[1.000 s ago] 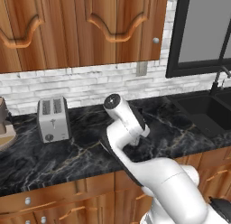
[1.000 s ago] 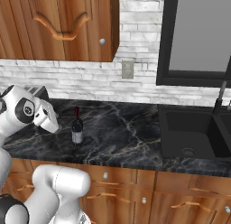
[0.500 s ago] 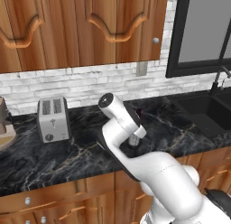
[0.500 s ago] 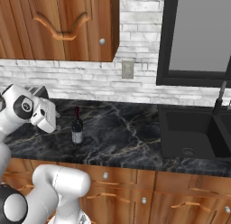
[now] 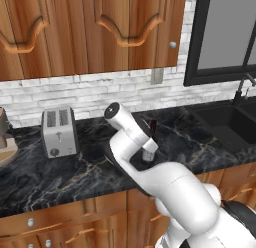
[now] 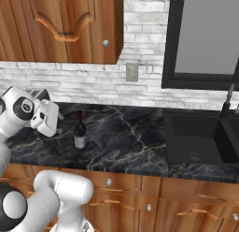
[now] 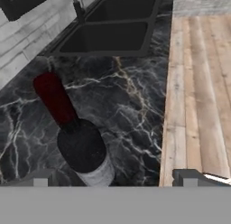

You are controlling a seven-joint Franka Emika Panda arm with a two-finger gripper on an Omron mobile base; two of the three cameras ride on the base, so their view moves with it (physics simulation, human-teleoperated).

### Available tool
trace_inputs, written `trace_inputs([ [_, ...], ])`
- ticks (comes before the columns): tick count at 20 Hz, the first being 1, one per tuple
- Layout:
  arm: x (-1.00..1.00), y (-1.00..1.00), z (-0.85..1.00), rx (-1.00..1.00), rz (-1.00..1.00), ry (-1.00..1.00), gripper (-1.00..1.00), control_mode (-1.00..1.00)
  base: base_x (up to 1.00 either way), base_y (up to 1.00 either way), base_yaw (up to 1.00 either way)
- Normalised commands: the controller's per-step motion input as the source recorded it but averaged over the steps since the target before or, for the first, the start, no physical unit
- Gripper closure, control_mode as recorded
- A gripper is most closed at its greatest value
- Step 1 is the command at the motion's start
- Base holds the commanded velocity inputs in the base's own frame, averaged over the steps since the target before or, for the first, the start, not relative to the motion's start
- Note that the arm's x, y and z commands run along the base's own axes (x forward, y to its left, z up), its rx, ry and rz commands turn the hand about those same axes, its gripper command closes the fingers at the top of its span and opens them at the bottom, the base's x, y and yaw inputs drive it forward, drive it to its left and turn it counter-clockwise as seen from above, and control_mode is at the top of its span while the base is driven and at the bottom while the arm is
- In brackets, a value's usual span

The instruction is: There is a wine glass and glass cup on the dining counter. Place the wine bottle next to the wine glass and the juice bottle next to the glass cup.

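Gripper (image 6: 57,119): jaws wide apart, holding nothing, just left of the wine bottle (image 6: 80,132).
Wine bottle: upright on black counter (image 6: 126,142), open marble around.
Sink (image 6: 198,137): right, nothing inside.

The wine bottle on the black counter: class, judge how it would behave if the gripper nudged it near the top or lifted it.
The wine bottle stands tall and slim on a narrow base, so a high nudge would probably tip it. Its round body would likely roll afterwards. It looks like smooth glass, so possibly slippery and breakable.

Kitchen: wood cabinets (image 5: 100,32); sink (image 6: 196,137); toaster (image 5: 59,132).
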Motion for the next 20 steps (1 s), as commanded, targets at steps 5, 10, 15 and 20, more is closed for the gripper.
trace_inputs([
  [5, 0.13, 0.0, -0.12, -0.09, -0.07, -0.11, -1.0, -1.0, 0.0, 0.0, 0.0],
  [10, 0.14, -0.06, -0.11, -0.03, -0.02, -0.06, -1.0, -1.0, 0.0, 0.0, 0.0],
  [15, 0.19, -0.1, -0.07, 0.0, 0.0, 0.0, -1.0, -1.0, 0.0, 0.0, 0.0],
  [20, 0.23, -0.15, -0.04, 0.0, 0.0, 0.0, -1.0, -1.0, 0.0, 0.0, 0.0],
])
